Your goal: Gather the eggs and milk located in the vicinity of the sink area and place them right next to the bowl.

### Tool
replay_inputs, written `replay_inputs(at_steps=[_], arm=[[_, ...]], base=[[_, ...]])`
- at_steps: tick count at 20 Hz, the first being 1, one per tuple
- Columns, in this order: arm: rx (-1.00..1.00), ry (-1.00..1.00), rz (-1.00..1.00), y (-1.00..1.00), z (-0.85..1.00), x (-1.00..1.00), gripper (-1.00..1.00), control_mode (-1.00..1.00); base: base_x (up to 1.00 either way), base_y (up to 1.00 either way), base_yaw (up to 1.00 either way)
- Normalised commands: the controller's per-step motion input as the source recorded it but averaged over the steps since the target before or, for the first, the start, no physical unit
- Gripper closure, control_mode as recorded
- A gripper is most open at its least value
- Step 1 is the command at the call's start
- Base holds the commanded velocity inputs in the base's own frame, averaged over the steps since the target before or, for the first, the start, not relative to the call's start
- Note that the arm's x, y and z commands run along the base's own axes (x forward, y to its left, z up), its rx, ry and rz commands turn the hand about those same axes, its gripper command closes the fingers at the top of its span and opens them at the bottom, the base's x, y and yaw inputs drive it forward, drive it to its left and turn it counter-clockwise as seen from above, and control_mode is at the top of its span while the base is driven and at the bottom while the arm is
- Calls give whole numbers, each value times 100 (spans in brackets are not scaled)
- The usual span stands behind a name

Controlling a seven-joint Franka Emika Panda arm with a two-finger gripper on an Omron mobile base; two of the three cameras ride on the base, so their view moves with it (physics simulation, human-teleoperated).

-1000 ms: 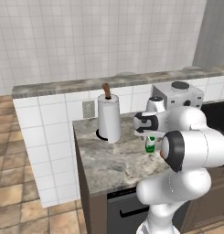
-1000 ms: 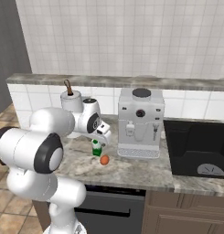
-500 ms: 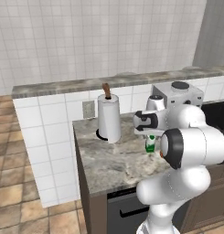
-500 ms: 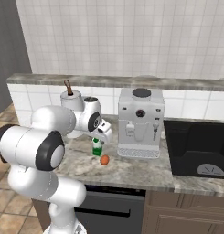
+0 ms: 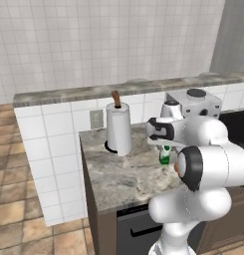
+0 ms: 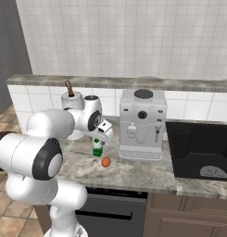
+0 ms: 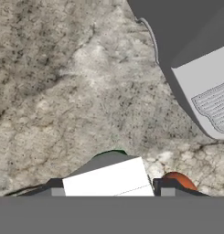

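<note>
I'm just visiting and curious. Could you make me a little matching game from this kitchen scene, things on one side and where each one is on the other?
Things:
1. milk
2. egg
3. paper towel roll
4. coffee machine

Places:
A. at the counter's far end, away from the sink
B. between the jaws
C. beside the black sink
D. on the counter next to the milk

Pairs: 1-B, 2-D, 3-A, 4-C

Milk and one egg on the marble counter

We see the milk (image 6: 97, 148), green-bodied with a white top (image 7: 109, 178), standing upright; just beside it lies an orange-brown egg (image 6: 105, 162); the black sink (image 6: 198, 150) sits well apart.
</note>
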Motion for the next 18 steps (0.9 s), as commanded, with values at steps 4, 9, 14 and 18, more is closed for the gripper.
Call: replay_inputs(at_steps=[4,9,14,18], arm=[[0,0,0,13,92,-62,100,-100],[-2,0,0,0,83,-80,100,-100],[-6,5,0,2,51,-87,100,-100],[-2,-1,0,1,2,-96,100,-100]], base=[[0,0,0],[0,0,0],[0,0,0],[0,0,0]])
